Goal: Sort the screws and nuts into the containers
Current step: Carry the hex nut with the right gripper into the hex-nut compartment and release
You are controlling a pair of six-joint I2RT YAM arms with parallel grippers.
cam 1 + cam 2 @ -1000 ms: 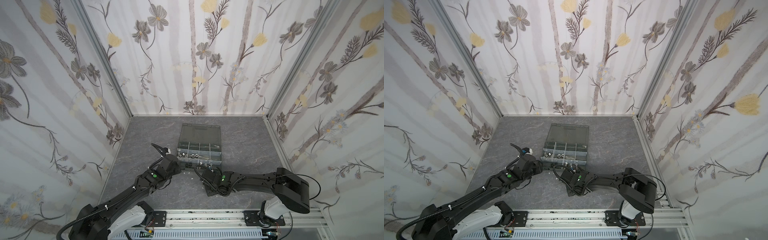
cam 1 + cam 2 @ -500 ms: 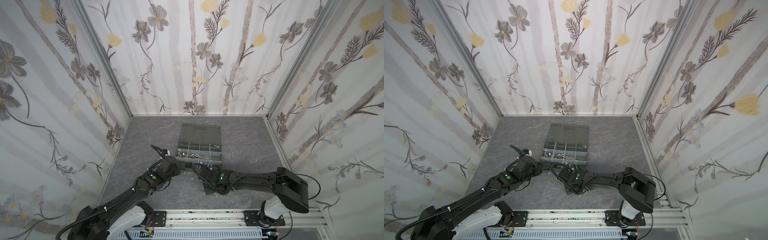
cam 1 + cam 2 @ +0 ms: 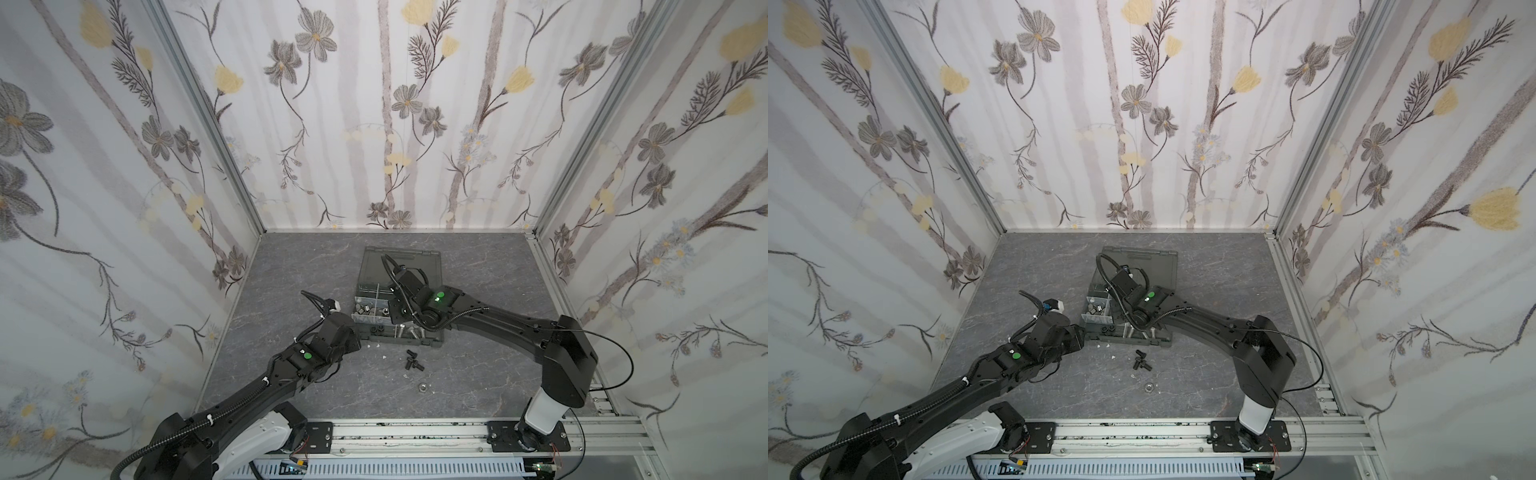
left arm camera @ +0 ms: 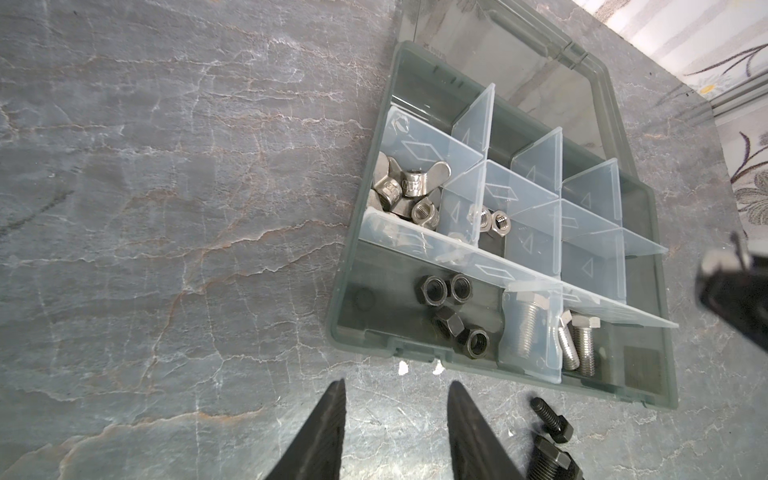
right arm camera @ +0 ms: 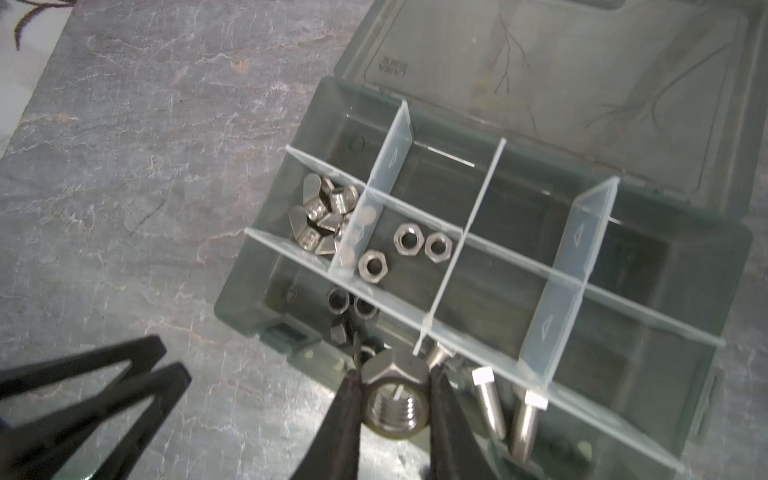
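1. The silver hex nut (image 5: 395, 401) looks like solid steel: dense for its size, rigid, smooth and likely slippery; opposite flats should give the surest hold.
2. The right gripper (image 5: 394, 374) pinches it by its sides, above the front compartments of the organiser case (image 5: 232, 307).
3. The left gripper (image 4: 397, 386) hangs open and empty over the table (image 4: 166, 208), near the case.

Right end effector (image 5: 393, 376) clamps large silver nut (image 5: 395, 405) above organiser case (image 5: 249, 303), near black nuts (image 5: 349, 307).
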